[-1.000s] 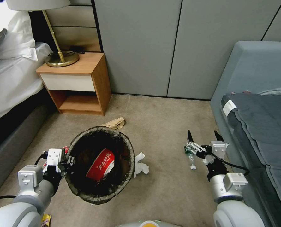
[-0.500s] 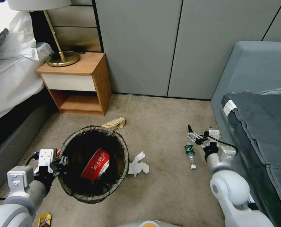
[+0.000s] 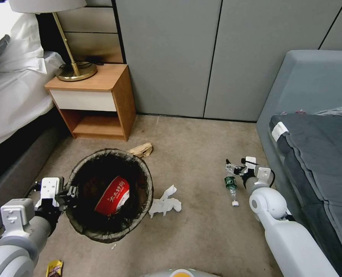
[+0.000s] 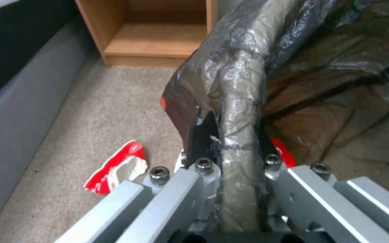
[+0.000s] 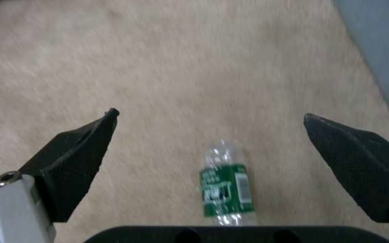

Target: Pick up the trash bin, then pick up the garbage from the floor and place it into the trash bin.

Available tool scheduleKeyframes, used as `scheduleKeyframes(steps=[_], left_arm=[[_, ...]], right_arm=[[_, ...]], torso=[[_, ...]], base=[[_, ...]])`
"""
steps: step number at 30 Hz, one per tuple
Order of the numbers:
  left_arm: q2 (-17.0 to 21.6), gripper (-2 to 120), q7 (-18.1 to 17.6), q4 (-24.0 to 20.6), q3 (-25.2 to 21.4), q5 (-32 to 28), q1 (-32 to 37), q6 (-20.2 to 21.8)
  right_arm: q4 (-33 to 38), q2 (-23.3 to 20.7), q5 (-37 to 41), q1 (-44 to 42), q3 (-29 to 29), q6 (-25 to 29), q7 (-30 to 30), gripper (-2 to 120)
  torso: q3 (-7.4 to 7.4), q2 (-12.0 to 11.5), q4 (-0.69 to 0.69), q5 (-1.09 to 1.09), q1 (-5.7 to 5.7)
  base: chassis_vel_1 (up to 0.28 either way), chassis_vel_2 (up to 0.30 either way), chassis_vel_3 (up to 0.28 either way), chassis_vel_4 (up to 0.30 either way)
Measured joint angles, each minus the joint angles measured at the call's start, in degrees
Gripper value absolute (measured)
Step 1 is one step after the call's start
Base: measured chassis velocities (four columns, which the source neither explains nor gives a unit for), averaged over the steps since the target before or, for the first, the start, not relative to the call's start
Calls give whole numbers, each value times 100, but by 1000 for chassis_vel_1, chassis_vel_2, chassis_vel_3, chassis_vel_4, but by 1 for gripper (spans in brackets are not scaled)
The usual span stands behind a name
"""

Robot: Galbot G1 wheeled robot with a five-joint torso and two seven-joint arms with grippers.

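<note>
Head view shows tan carpet (image 3: 201,146), a bedside table (image 3: 98,96) at 11 o'clock, a sofa (image 3: 313,96) at 2. Left claw (image 3: 69,191) pinches the trash bin (image 3: 109,238) rim. Right claw (image 3: 232,168), spread wide, has moved over the bottle (image 3: 230,184); maybe not touching.

Carpet (image 3: 201,154) all around the bottle (image 3: 230,185) is open. Sofa (image 3: 294,100) crowds its 3 o'clock side, tissue wad (image 3: 164,203) sits off at 8.

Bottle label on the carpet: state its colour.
Green with white print on the bottle, clearest in the right wrist view.
</note>
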Motion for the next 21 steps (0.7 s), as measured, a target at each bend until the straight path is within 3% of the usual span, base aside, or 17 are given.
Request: scheduleKeyframes(steps=[7, 21], left_arm=[[-24, 1, 0, 0, 32, 3, -1, 0], [-89, 1, -4, 0, 36, 30, 30, 0]], right_arm=[[-789, 15, 364, 257, -157, -191, -23, 100], [-1599, 314, 96, 532, -399, -14, -147, 100]], torso=[[0, 0, 0, 1, 0], [0, 0, 0, 0, -1]], base=[[0, 0, 0, 0], [0, 0, 0, 0]])
